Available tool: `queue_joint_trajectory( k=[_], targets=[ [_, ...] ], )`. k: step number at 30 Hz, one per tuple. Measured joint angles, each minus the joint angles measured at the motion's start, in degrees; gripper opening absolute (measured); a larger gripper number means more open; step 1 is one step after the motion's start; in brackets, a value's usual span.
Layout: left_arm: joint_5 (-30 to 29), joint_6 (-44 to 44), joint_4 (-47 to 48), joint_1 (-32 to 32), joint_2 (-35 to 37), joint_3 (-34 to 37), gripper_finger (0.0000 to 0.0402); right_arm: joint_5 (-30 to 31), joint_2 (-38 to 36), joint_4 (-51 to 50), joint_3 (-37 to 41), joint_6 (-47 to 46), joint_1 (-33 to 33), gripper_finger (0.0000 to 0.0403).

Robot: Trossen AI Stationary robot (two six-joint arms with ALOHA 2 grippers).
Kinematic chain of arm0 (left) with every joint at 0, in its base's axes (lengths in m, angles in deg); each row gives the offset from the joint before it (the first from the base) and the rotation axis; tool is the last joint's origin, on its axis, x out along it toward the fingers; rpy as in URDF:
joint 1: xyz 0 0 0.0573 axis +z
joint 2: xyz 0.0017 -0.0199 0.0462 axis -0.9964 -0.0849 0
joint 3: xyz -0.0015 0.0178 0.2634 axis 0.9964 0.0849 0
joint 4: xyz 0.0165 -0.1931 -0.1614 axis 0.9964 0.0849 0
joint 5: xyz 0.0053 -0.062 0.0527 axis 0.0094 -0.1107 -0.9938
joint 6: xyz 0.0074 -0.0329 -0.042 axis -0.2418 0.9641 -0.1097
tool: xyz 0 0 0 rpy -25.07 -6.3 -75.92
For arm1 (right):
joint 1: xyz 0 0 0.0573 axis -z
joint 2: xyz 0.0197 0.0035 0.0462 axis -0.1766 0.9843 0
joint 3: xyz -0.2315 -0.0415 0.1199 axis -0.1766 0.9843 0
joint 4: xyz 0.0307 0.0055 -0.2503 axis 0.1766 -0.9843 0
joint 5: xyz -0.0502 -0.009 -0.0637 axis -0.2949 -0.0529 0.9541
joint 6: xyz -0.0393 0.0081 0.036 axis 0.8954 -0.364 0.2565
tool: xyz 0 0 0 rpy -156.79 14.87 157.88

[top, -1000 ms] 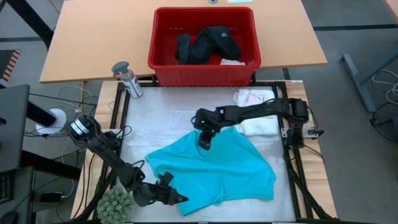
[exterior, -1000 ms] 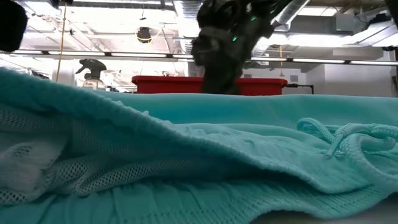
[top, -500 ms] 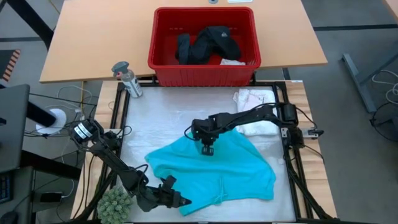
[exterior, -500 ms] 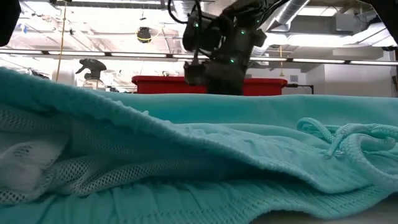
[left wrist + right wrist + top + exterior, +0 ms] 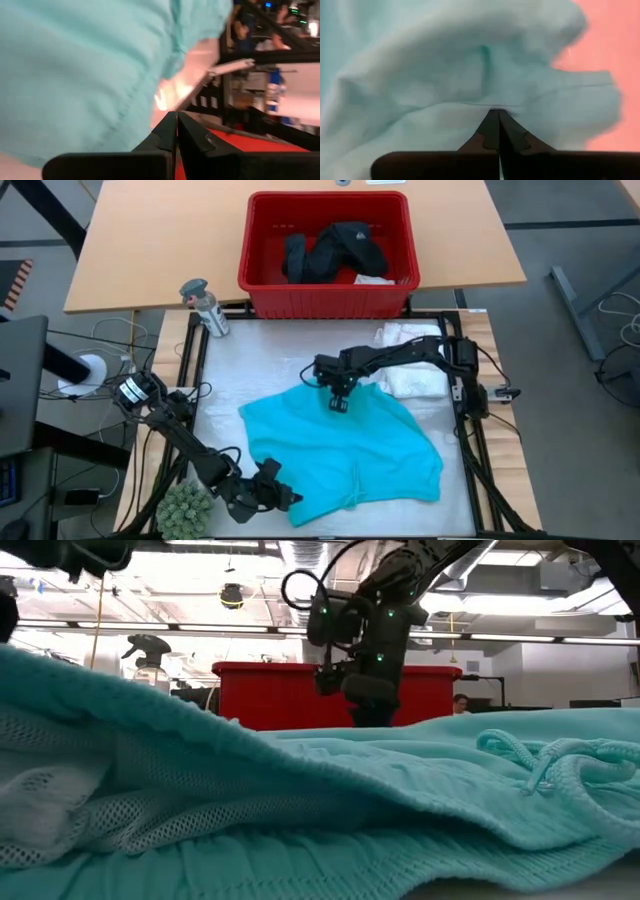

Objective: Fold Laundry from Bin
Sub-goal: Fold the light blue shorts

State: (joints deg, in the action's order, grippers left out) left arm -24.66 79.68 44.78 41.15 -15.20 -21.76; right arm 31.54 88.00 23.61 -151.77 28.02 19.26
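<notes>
On the white table mat (image 5: 260, 370) lies the pair of turquoise shorts (image 5: 340, 450), spread out. The right gripper (image 5: 338, 402) pinches its far edge, fingers shut tight on the cloth. The left gripper (image 5: 285, 500) sits at the near edge, fingers together. Behind, the red bin (image 5: 326, 292) holds black clothing (image 5: 330, 250).

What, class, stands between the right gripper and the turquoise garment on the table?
Nothing visible: the right gripper is shut on the turquoise garment's far edge, cloth meeting its closed tips in the wrist view.
</notes>
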Motion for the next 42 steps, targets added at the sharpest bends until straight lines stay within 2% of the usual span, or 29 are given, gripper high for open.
queue_joint_trajectory(
  k=[5,12,15,18,24,27,34,42],
  targets=[
    [-0.09,2.65,5.70,0.57,-0.02,0.00,0.0002,2.62,0.45,-3.43,0.00,1.47,3.54,0.0040],
    [-2.64,4.12,6.14,0.59,-0.02,0.00,0.0002,6.89,0.46,-3.64,0.00,3.55,9.19,0.0017],
    [-4.34,4.67,6.18,0.59,-0.02,0.00,0.0002,2.21,-0.53,-4.67,-0.55,3.53,11.16,0.0022],
    [-7.64,5.08,6.23,0.59,-0.02,0.00,0.0002,-4.01,-4.37,-3.34,-1.61,3.82,10.73,0.0043],
    [-9.40,4.27,6.60,2.30,-0.02,0.00,0.0002,-5.26,-10.05,3.19,-1.84,9.92,7.54,0.0063],
    [-9.56,2.96,6.68,3.52,-0.02,0.00,0.0002,-5.27,-8.92,4.62,-1.84,10.32,6.11,0.0058],
    [-8.67,0.63,6.68,4.43,-0.03,0.02,0.0002,-8.21,-2.24,8.86,-1.68,10.47,2.92,0.0015],
    [-8.73,1.68,6.51,3.95,-0.04,0.02,0.0002,-7.93,3.65,10.47,-1.66,8.96,3.90,0.0038]
  ],
)
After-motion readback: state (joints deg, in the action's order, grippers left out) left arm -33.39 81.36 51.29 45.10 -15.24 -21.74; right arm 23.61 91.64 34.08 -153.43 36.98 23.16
